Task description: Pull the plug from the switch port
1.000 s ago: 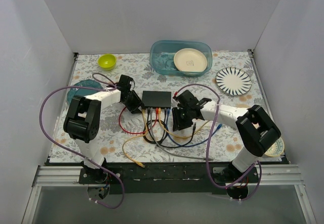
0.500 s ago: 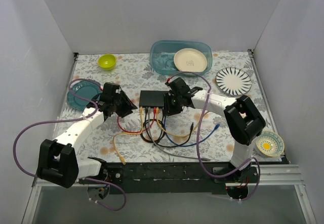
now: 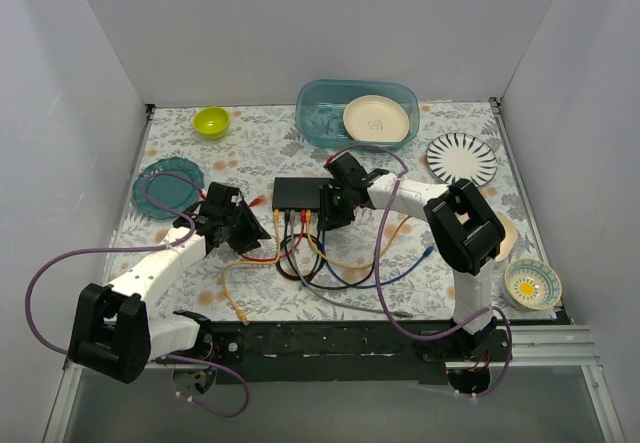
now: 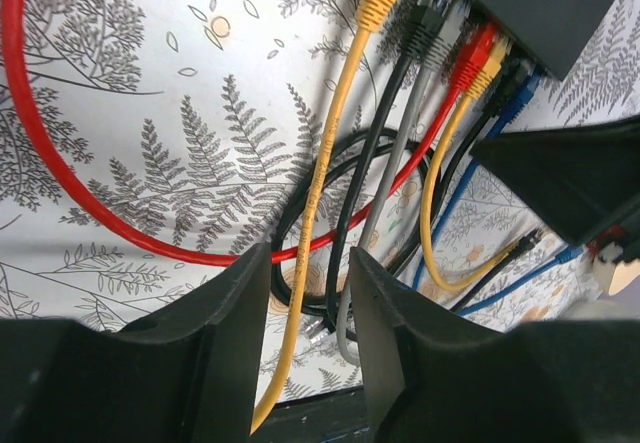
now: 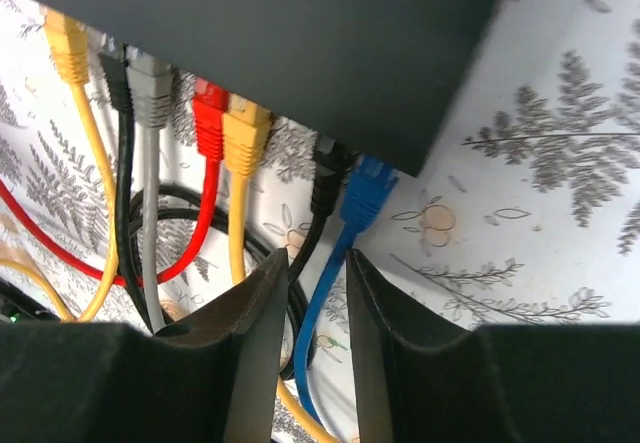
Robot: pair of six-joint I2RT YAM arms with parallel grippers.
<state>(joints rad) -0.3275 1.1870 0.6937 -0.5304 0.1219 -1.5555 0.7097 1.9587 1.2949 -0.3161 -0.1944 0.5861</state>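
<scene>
The flat black switch (image 3: 300, 194) lies mid-table, with several coloured cables plugged along its near edge. My right gripper (image 3: 332, 209) is at the switch's near right corner. In the right wrist view the switch (image 5: 300, 43) fills the top, and the right gripper (image 5: 317, 275) is open with the blue cable running between its fingers, just below the blue plug (image 5: 365, 188) and black plug (image 5: 325, 175). My left gripper (image 3: 240, 227) is left of the cables. It is open (image 4: 310, 263) above a yellow cable (image 4: 325, 153) and well short of the switch (image 4: 540, 3).
A teal tub (image 3: 318, 113) holding a cream plate (image 3: 376, 119) stands at the back. A green bowl (image 3: 211, 121) and teal plate (image 3: 165, 183) are at the left, a striped plate (image 3: 461, 159) and small bowl (image 3: 532, 283) at the right. Loose cable loops (image 3: 320, 263) lie in front of the switch.
The left arm has unfolded and its gripper has drawn back from the switch's left side to the cables. The right gripper has moved left and back to the switch's near right corner.
</scene>
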